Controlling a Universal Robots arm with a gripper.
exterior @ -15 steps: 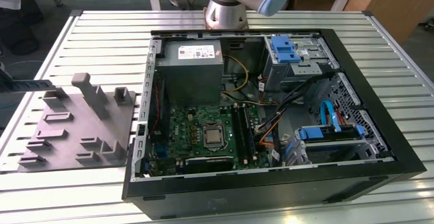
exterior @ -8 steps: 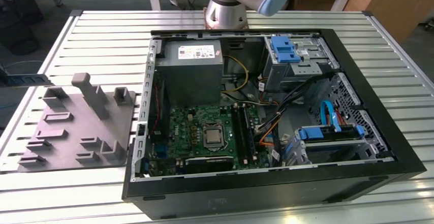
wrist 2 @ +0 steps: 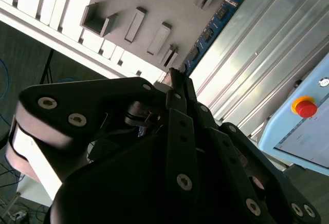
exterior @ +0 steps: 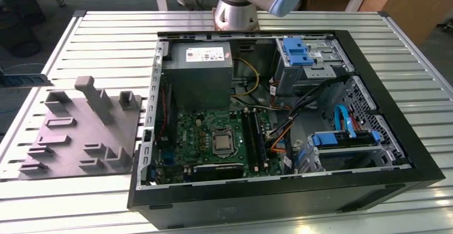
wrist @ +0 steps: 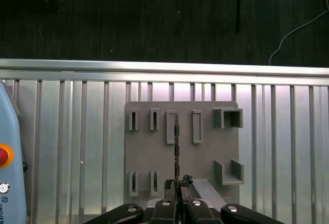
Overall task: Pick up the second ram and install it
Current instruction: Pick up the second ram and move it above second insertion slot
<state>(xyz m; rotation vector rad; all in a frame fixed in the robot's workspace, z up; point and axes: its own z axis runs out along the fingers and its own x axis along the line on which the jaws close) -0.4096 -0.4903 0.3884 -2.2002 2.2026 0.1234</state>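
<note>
Now, tool [wrist: 177,183]: clamped on one end of ram [wrist 2: 208,33].
ram axis: running straight out from tool, above tray [wrist: 205,157] middle slots.
tray: flat on desk [wrist: 61,131].

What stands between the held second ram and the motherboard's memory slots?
Nothing visible does. The gripper is shut on the second ram over the gray holder tray. In the exterior view the computer case lies open and the memory slots are uncovered; cables run beside them, not across.
</note>
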